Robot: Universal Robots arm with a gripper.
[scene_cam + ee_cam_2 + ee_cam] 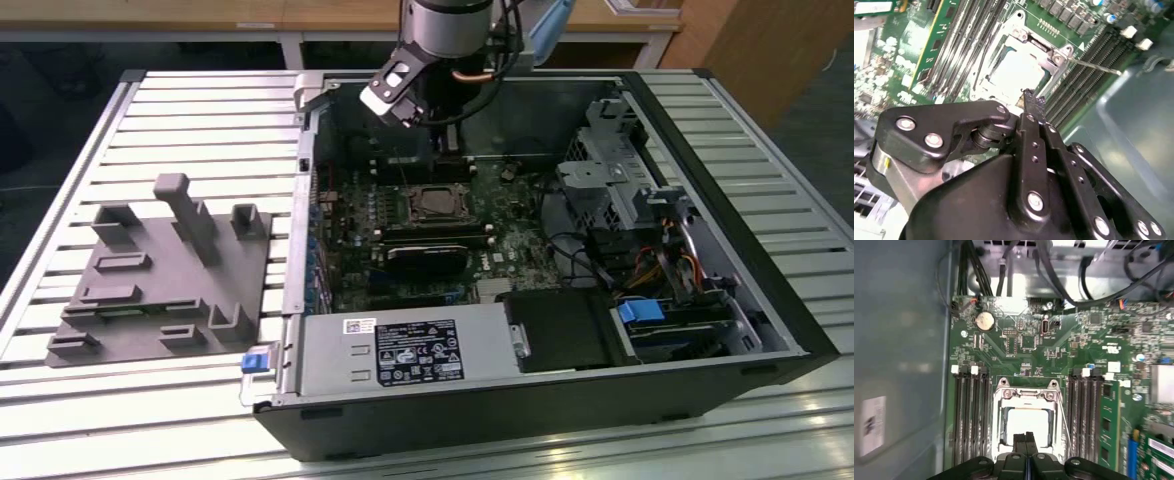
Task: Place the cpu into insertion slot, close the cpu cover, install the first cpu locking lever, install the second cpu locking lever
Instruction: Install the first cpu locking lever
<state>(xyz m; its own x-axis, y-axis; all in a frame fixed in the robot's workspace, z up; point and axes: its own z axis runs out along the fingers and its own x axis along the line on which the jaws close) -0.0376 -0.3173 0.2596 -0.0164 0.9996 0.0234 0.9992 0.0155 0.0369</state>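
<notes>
While your hand [1026,440] hangs over the open computer case [747,260], look at its fingers [1021,445]: pressed flat together, nothing between them, one narrow closed point. The cpu [1026,421] is not in your grip. It's already lying in the insertion slot [412,204], pale metal face up. In the exterior view that slot sits at the centre of the frame, and your arm comes down from the upper middle, just above it.

Now the cpu cover [1026,394]. In both wrist views the silvery frame looks to be down around the chip, with the pale face showing through its window. I judge it closed, though I can't tell how firmly it's seated.

Now the relation that matters. In the second wrist view a thin locking lever [1094,65] springs from the socket's right-hand corner and runs straight out over the long black memory slots [1079,85]. Its long axis points away from the hand, and its free end is well clear of the socket. It looks unlatched to me. Your closed tip sits at the socket's edge, well away from that corner, so the rod lies off to one side of the fingers, not beneath them. Whether the tip touches metal, I can't say from these angles.

Over on the exterior view's left, the grey fixture [160,270] rests on the slatted desk [134,430], well apart from all this.
</notes>
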